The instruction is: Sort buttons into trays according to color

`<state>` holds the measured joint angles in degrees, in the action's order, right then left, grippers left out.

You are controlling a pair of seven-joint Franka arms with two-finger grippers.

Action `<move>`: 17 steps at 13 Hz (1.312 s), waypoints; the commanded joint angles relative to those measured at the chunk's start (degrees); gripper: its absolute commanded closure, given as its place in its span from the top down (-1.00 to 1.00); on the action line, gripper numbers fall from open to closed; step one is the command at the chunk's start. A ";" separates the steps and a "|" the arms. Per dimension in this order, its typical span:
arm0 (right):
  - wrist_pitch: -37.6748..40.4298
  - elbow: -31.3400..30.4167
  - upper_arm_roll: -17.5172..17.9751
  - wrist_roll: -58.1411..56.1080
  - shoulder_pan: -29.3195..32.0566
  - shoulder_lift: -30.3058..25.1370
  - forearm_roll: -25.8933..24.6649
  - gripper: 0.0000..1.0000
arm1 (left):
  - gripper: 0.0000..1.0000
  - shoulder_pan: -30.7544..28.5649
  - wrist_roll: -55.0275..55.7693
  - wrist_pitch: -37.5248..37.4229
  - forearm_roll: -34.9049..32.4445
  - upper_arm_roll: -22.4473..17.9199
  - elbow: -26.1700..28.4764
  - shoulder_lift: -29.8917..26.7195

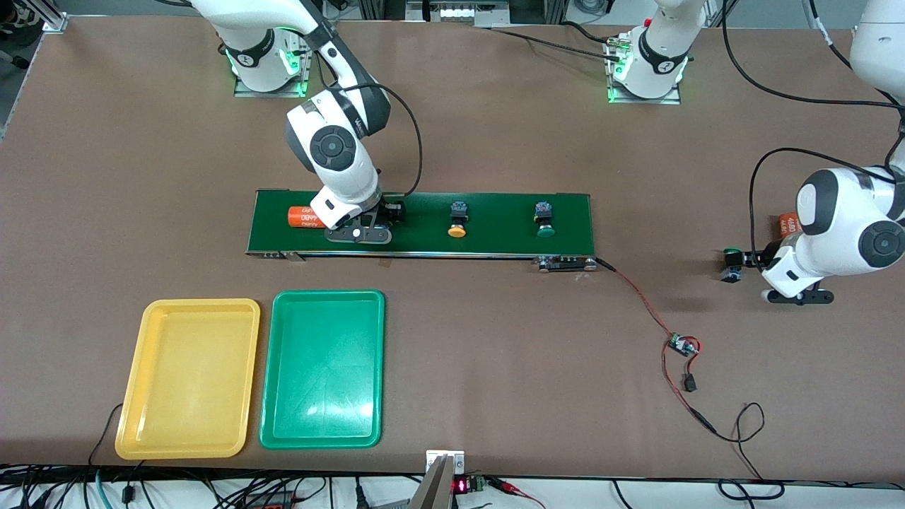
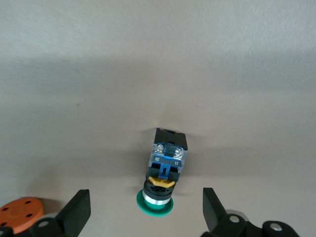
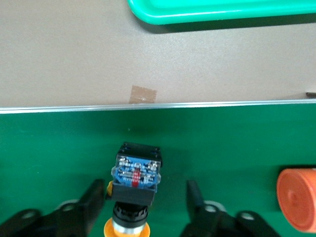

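Jaws of the right gripper (image 3: 145,190) stand part open, astride a yellow button (image 3: 136,173) that lies on its side on the belt (image 3: 237,148). One finger (image 3: 91,205) touches or nearly touches the button's body; the other stands clear of it, so nothing is clamped. The button's black-and-blue body points away from the gripper and its cap toward the palm. A small red-and-white label sits on the blue part, too small to read. Just beside the gripper, toward the right arm's end of the belt, lies an orange cylinder (image 3: 298,197); its white print cannot be read. The right arm comes down from its base with the wrist bent low over the belt.

Along the belt toward the left arm's end lie a second yellow button (image 1: 457,219) and then a green button (image 1: 544,219), well apart from the gripper. The yellow tray (image 1: 187,378) and the green tray (image 1: 322,367) lie side by side, nearer to the front camera than the belt; both are bare.

Jaws of the left gripper (image 2: 146,200) are spread wide, one finger on each side of a second green button (image 2: 165,168) on the table, neither finger touching it. A second cylinder (image 2: 19,212) lies just beside this gripper. The left arm is folded at its end of the table, hand low and pointing nearly straight down.
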<state>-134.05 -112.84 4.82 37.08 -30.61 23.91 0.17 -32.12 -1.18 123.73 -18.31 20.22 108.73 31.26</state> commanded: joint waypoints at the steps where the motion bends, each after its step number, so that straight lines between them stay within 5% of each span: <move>1: -0.51 1.05 0.10 -1.91 0.99 1.75 -0.61 -0.01 | 1.00 -0.13 -3.47 0.11 -0.42 0.35 -0.97 1.77; 4: -0.34 1.13 0.10 -3.15 2.48 2.19 -0.52 -0.76 | 1.00 -0.13 -6.81 1.51 -0.50 0.35 -1.24 3.71; 5: 0.27 1.40 0.10 -3.59 3.79 1.15 -0.52 -0.94 | 0.85 -0.13 -8.56 1.87 -0.50 0.35 -1.24 3.80; 8: 10.86 7.34 0.10 -9.79 10.02 -3.34 0.17 -1.00 | -0.36 -0.05 -9.63 1.78 -0.59 0.35 -1.06 3.80; 11: 21.80 18.52 0.01 -15.61 16.53 -2.64 0.09 -1.00 | -0.98 -0.22 -16.47 1.78 -0.50 0.35 -1.24 3.72; 14: 21.64 20.73 -0.17 -25.87 25.48 -1.94 -0.44 -0.99 | -1.00 -0.14 -17.90 0.91 -0.50 0.43 -1.41 1.53; 17: 21.37 28.09 -0.17 -36.69 33.15 4.54 -0.44 -0.99 | -1.00 1.96 -21.49 -2.87 -0.33 2.80 -1.24 -2.25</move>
<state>-113.50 -91.62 3.57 5.64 -1.03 23.07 0.00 -31.91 -20.37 124.12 -18.31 21.45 107.04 32.62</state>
